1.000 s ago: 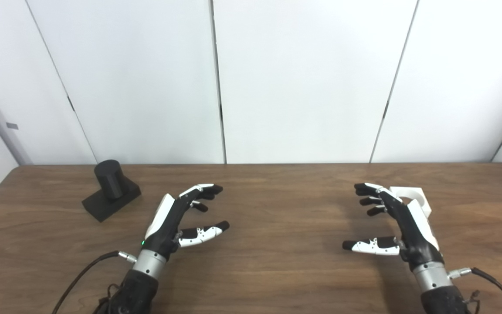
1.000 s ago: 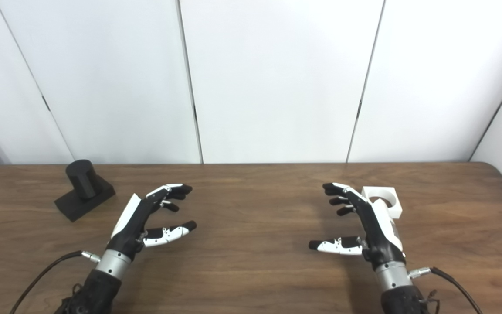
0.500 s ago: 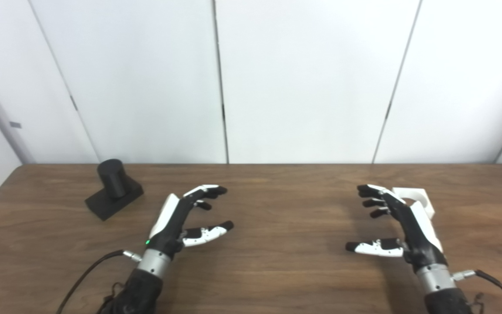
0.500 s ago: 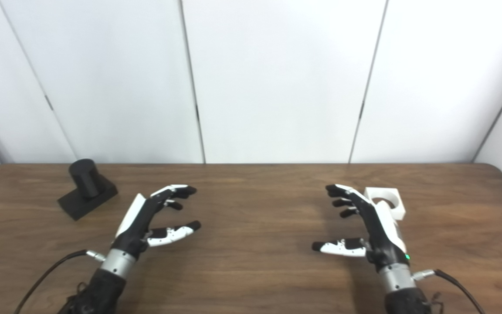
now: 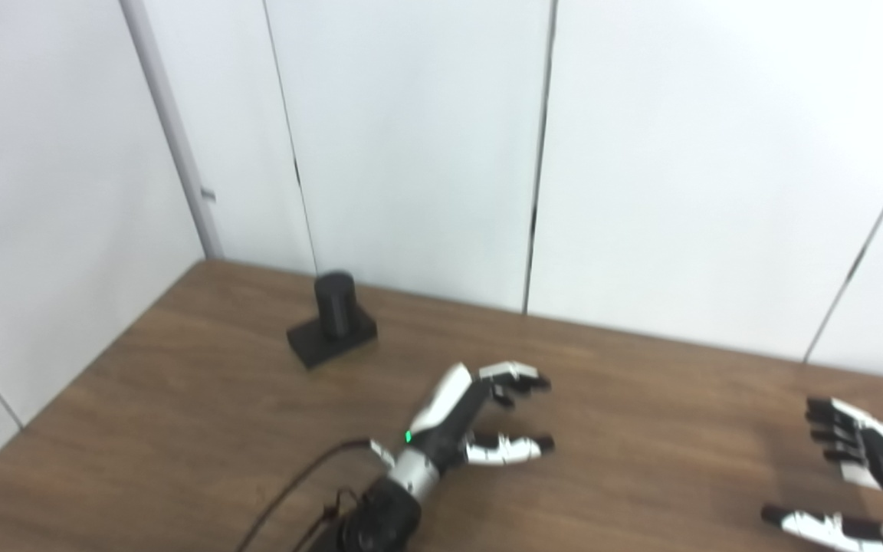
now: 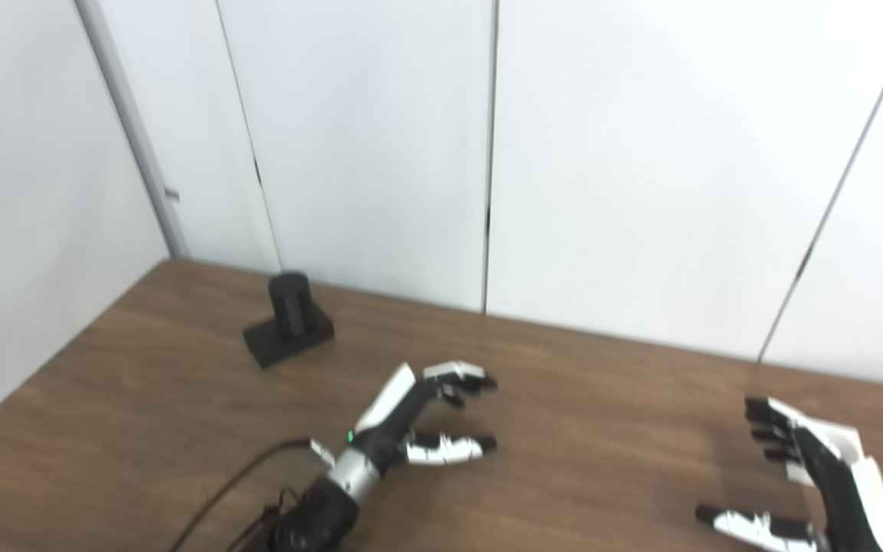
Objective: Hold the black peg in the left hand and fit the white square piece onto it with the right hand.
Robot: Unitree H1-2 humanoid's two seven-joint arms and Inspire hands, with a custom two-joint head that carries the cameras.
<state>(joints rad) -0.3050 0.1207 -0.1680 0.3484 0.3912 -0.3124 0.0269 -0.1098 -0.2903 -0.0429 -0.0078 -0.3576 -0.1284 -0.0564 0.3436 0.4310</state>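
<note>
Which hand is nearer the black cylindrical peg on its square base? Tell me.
Left. The open left hand hovers just right of and nearer the camera than the black peg; the open right hand is far across the table.

A brown wooden table (image 6: 610, 429) stands against white wall panels. On its far left part stands the black peg (image 6: 289, 320), upright on its flat square base. Near the right edge a white piece (image 6: 844, 440) lies on the wood, mostly hidden; its shape cannot be told. A black cable (image 6: 234, 483) trails across the near edge.
</note>
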